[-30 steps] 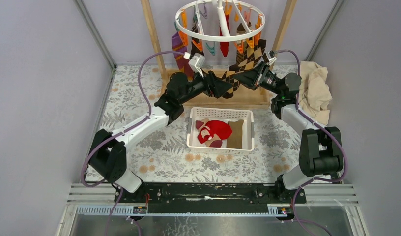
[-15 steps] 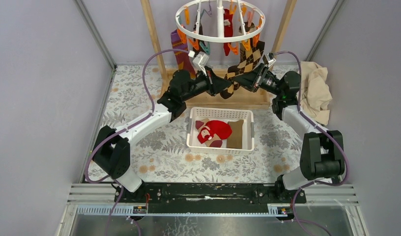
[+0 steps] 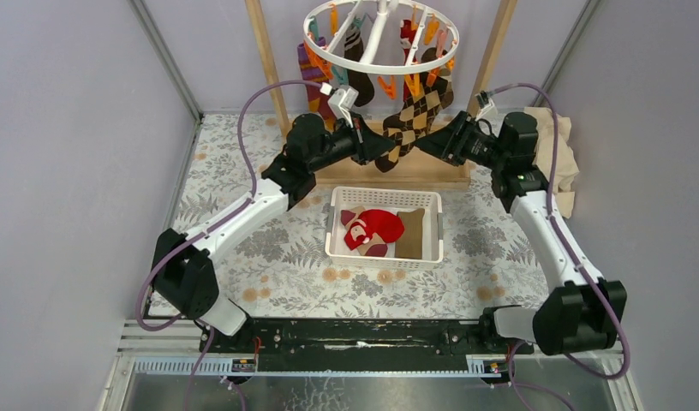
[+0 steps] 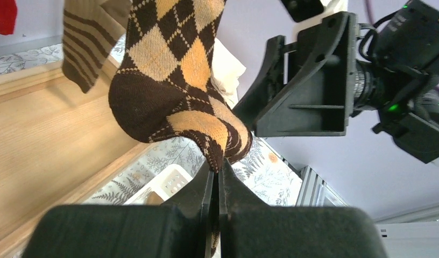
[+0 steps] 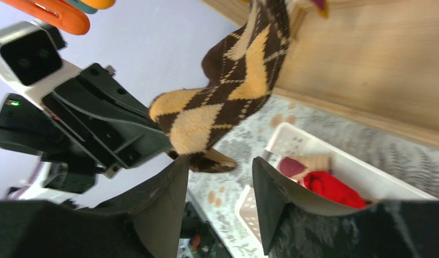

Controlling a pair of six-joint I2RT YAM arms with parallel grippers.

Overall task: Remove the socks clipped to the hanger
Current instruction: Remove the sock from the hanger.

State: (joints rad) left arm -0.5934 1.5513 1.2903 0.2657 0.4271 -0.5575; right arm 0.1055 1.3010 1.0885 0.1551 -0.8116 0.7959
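The white ring hanger (image 3: 363, 68) hangs tilted from the wooden rack, with several socks clipped under it. A brown argyle sock (image 3: 412, 116) dangles from its front right. My left gripper (image 4: 218, 164) is shut on this sock's toe (image 4: 174, 91), which is pinched between the fingertips. My right gripper (image 5: 220, 166) stands open just right of the toe, its left finger close by the sock (image 5: 222, 102) without gripping it. A brown-striped sock (image 4: 85, 43) and a red sock (image 4: 3, 13) hang behind. A purple-orange striped sock (image 3: 310, 73) hangs at the left.
A white basket (image 3: 333, 224) below the grippers holds a red sock (image 3: 376, 227) and a tan one (image 3: 410, 233). The wooden rack base (image 3: 415, 175) lies behind it, with posts on each side. A beige cloth (image 3: 556, 158) lies at the right wall.
My left gripper has closed on the argyle sock's toe. My right gripper has opened, let the sock go and drawn back to the right. The hanger has turned a little.
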